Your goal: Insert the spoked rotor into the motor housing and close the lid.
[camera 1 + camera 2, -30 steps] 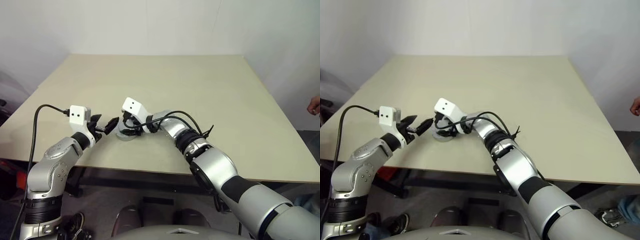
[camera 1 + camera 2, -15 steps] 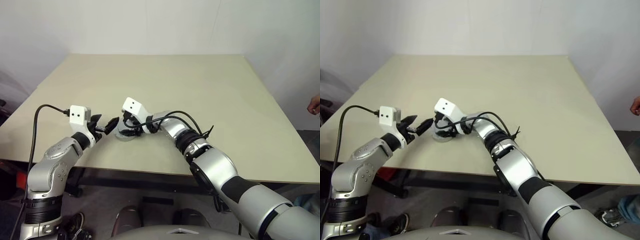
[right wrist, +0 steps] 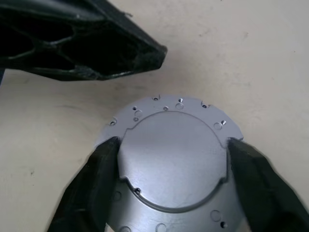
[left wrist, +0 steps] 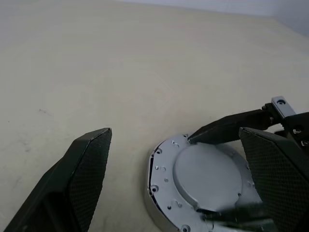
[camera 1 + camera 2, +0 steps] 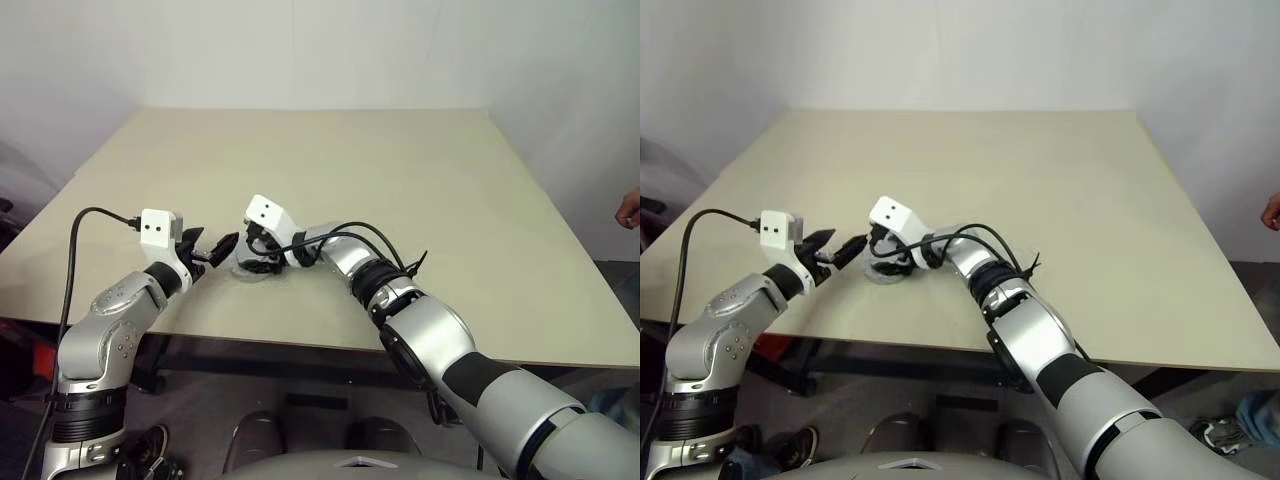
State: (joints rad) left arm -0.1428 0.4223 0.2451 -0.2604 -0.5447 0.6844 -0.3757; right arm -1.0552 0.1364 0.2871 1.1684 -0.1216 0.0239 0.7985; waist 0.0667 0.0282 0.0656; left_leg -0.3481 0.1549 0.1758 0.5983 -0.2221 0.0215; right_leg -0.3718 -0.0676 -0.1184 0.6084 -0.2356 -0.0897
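Note:
The motor housing [image 5: 250,272] stands near the table's front edge, between my two grippers. The lid [image 3: 171,159] lies flat on top of it; it is a grey disc with a raised round centre and small holes around its rim. My right gripper [image 3: 172,142] reaches down over it and is open, one finger on each side of the raised centre, close to its edges. My left gripper [image 5: 212,250] hovers just left of the housing, open and empty, its fingers [image 4: 87,179] spread wide. The spoked rotor is hidden.
The beige table [image 5: 400,170] stretches away behind the housing, with its front edge [image 5: 300,340] close below it. A person's hand [image 5: 630,208] shows at the far right, off the table. A black cable [image 5: 75,250] loops from my left wrist.
The right gripper's fingers look slightly wider apart over the lid. Both arms and the housing have stayed where they were.

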